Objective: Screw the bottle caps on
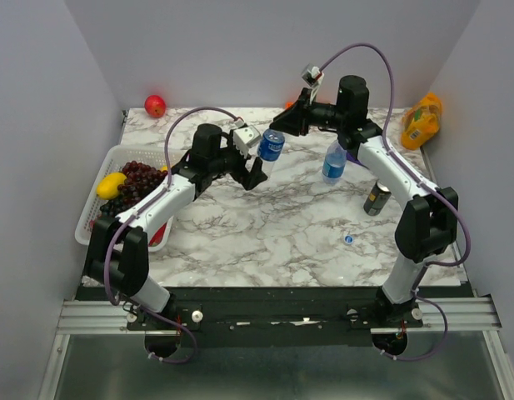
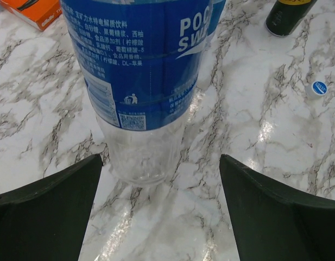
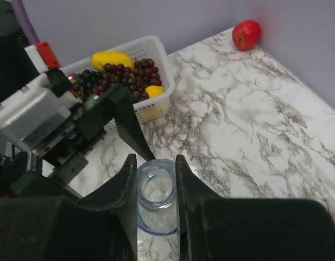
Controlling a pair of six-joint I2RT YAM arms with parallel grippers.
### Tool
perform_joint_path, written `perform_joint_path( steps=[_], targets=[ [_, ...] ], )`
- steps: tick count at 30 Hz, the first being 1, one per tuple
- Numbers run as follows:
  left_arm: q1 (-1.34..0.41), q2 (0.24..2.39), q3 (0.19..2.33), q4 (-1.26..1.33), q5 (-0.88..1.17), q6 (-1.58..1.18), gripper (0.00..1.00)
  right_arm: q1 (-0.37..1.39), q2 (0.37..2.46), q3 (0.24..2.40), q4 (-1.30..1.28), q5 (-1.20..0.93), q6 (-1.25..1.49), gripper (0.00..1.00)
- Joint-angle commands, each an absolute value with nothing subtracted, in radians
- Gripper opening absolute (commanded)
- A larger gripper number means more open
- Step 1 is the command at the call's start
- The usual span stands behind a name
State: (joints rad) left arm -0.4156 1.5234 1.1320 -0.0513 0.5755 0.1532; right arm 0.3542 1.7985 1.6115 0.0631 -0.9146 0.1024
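Left tool [image 2: 160, 159] and right tool [image 3: 155, 157] both sit past mid-surface. Nearest the bases: blue cap [image 1: 348, 239] flat on marble surface [image 1: 265, 237], right of centre. Beyond it, further right, dark drink can [image 1: 376, 198], upright.

Left tool released: fingers [image 2: 48, 212] spread wide either side of uncapped bottle [image 1: 271, 146], apart from it on both sides. Bottle's base held up off the surface, blue label, mouth open. Right tool sits at the neck from the far side, fingers [image 3: 184, 187] pressed against both sides of it, clenched on the neck as far as the wrist view shows.

Second bottle [image 1: 333, 161] upright to the right of there, free of both tools; top too small to read. Left edge: white basket [image 3: 148, 111] with grapes [image 1: 138, 177] and yellow fruit [image 1: 112, 184]. Far right, orange juice bottle [image 1: 421, 121]. Far left corner, red apple [image 1: 155, 105].
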Motion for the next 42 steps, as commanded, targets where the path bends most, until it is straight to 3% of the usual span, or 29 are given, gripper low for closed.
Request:
perform_joint_path(
  steps=[1,8,20,22,24,27,30,31,34,36,39,42],
  targets=[
    [-0.433,1.577,1.164,0.052,0.595,0.127,0.99,0.359,1.792,1.628,0.149,-0.992,0.251,0.00],
    [-0.445,1.644,1.206,0.092,0.584,0.098,0.97,0.359,1.787,1.608,0.178,-1.009,0.288,0.00],
    [-0.445,1.638,1.197,0.029,0.621,0.104,0.67,0.359,1.779,1.594,0.198,-1.009,0.296,0.00],
    [-0.442,1.632,1.198,0.012,0.623,0.107,0.58,0.356,1.778,1.601,0.183,-1.015,0.292,0.15],
    [-0.439,1.615,1.192,0.002,0.617,0.109,0.54,0.325,1.761,1.608,0.157,-0.997,0.288,0.44],
    [-0.428,1.569,1.149,0.002,0.598,0.129,0.49,0.230,1.721,1.620,0.095,-1.020,0.259,0.53],
    [-0.425,1.533,1.106,-0.041,0.591,0.197,0.38,0.140,1.698,1.687,-0.143,-1.077,0.028,0.59],
    [-0.423,1.523,1.095,-0.051,0.594,0.221,0.35,0.126,1.691,1.707,-0.357,-1.081,-0.086,0.61],
    [-0.423,1.500,1.055,-0.089,0.588,0.306,0.16,0.120,1.642,1.720,-0.849,-1.066,-0.682,0.64],
    [-0.423,1.493,1.046,-0.121,0.583,0.336,0.03,0.121,1.606,1.630,-1.010,-1.007,-1.039,0.66],
    [-0.423,1.496,1.060,-0.169,0.592,0.377,0.00,0.123,1.562,1.530,-1.270,-0.871,-1.424,0.65],
    [-0.425,1.511,1.092,-0.228,0.620,0.402,0.00,0.121,1.496,1.352,-1.290,-0.751,-1.615,0.63]
  ],
)
